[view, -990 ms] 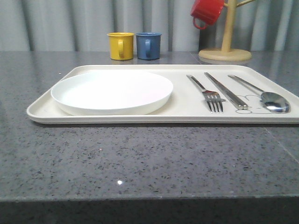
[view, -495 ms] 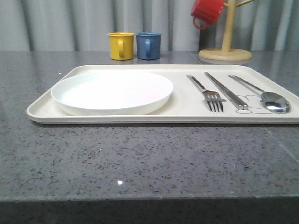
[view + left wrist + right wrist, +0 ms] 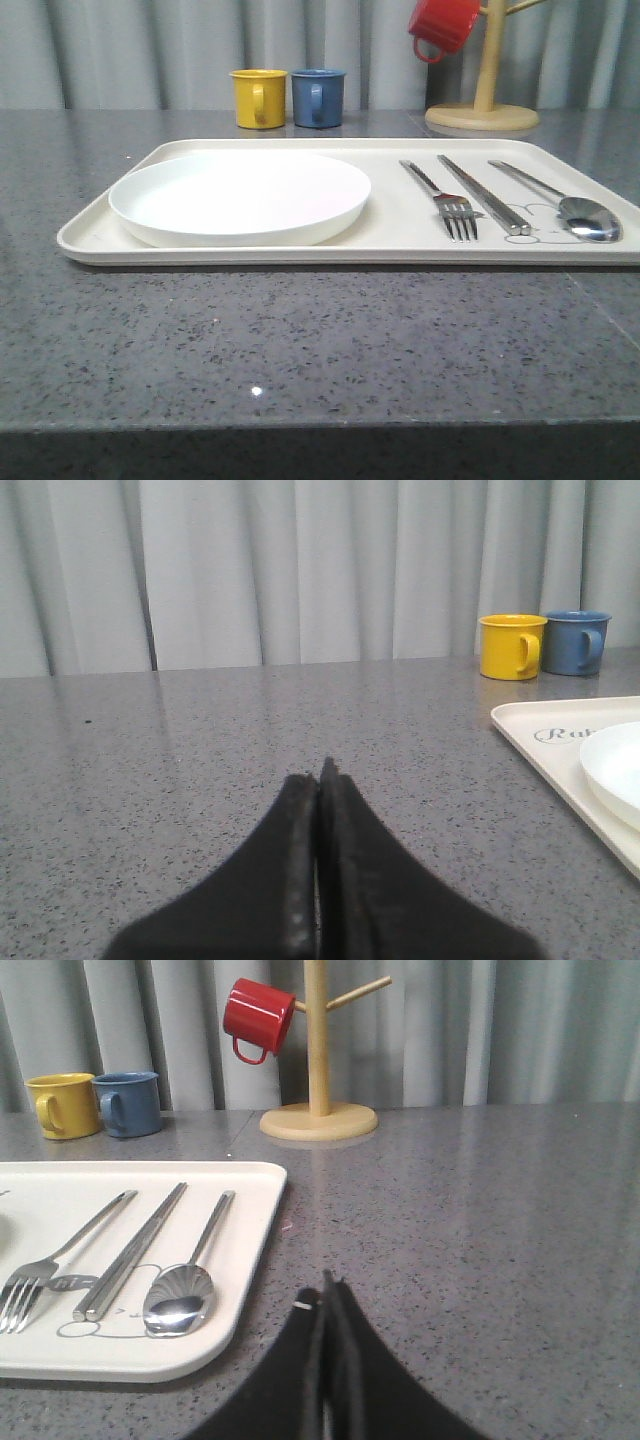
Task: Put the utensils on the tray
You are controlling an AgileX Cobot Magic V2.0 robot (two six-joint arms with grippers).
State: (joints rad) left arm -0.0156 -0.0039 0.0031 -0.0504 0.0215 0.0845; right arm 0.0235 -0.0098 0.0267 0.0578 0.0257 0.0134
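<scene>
Front view: a large flat rectangular cream tray [image 3: 400, 235] with rounded corners and a low rim lies on the speckled grey stone table [image 3: 300, 340]. A round shallow white plate [image 3: 240, 197] rests on its left half. On the right half, side by side, lie a slim silver metal fork [image 3: 445, 200], a pair of flat metal chopsticks [image 3: 485, 195] and a metal spoon with an oval bowl [image 3: 575, 208]. Beyond the tray stand a yellow mug [image 3: 258, 98] and a blue mug [image 3: 318, 97]; a red mug [image 3: 443, 25] hangs on a wooden mug tree [image 3: 483, 95].

Wrist views: the left gripper [image 3: 320, 780] and right gripper [image 3: 328, 1295], both black, have fingers pressed together, holding nothing, above bare table beside the tray.
</scene>
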